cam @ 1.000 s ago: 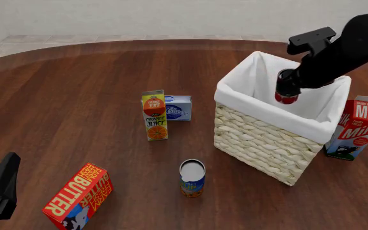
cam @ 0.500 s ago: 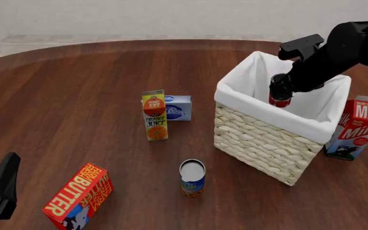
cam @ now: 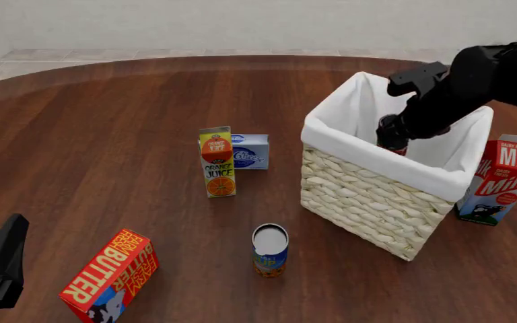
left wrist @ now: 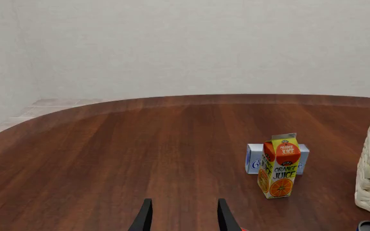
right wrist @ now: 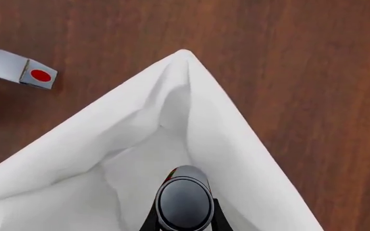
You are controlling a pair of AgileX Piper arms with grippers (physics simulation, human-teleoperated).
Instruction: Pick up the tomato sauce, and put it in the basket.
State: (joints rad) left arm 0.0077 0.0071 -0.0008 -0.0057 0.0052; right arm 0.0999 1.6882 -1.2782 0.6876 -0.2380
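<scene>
Inside the basket, tomato sauce clenched by right end effector; milk carton just beside.

A simulated home dining spot: round wooden table, groceries like milk carton, bare wall.

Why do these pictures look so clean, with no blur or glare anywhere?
They are simulator renders. Front view: even light, and the basket, the juice carton and the milk carton cast barely any shadow. Right wrist view: the can top shows only a dull sheen; the white lining has soft shading. Left wrist view: sharp throughout.
</scene>
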